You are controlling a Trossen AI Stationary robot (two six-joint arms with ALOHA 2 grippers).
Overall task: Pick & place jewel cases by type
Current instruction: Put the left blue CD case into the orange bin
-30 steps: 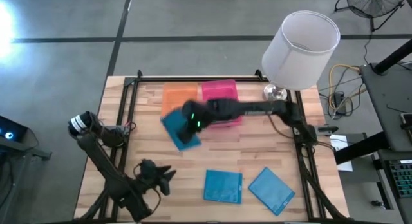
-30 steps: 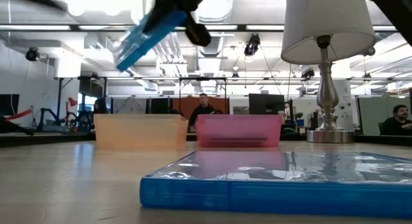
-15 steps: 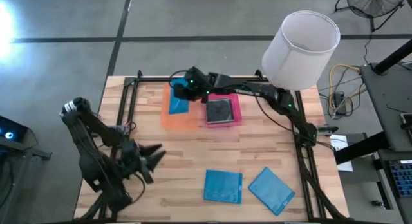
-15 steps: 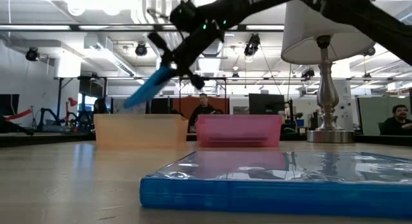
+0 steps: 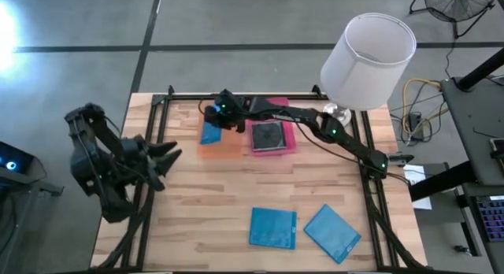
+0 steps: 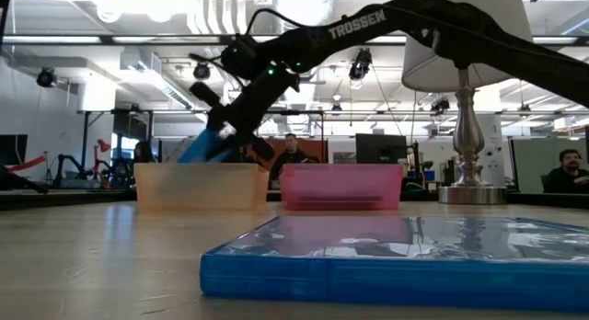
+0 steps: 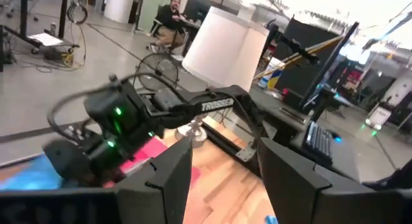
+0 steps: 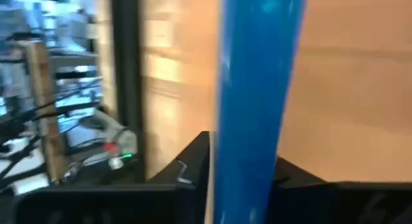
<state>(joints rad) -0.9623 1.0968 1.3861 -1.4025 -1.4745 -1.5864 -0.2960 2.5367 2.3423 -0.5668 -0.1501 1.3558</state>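
Note:
My right gripper (image 5: 219, 116) reaches over the translucent orange tray (image 5: 224, 146) at the far side and is shut on a bright blue jewel case (image 5: 210, 132). The case slants down toward the tray in the low view (image 6: 197, 149). A dark jewel case (image 5: 269, 135) lies flat in the pink tray (image 5: 289, 140). Two more blue cases (image 5: 272, 227) (image 5: 331, 231) lie flat on the table near its front edge. My left gripper (image 5: 165, 154) is open and empty, raised at the table's left side. My right gripper pinches the blue case's upper end (image 6: 219, 134) between its two fingers, one on each flat face (image 8: 251, 140). The fingers slant down from the table's right. The case hangs tilted below them, its lower end (image 6: 187, 158) at the orange tray's rim; whether it rests there I cannot tell.
A lamp with a white shade (image 5: 368, 60) stands at the table's far right corner, beside the right arm. A black frame rail (image 5: 161, 116) runs along the table's left edge. People sit in the room behind the table.
My right gripper has carried the blue case from above the table's middle toward the far edge and down over the orange tray; the case stays tilted. My left gripper has moved from the near edge toward the far and left edges and has risen, staying open.

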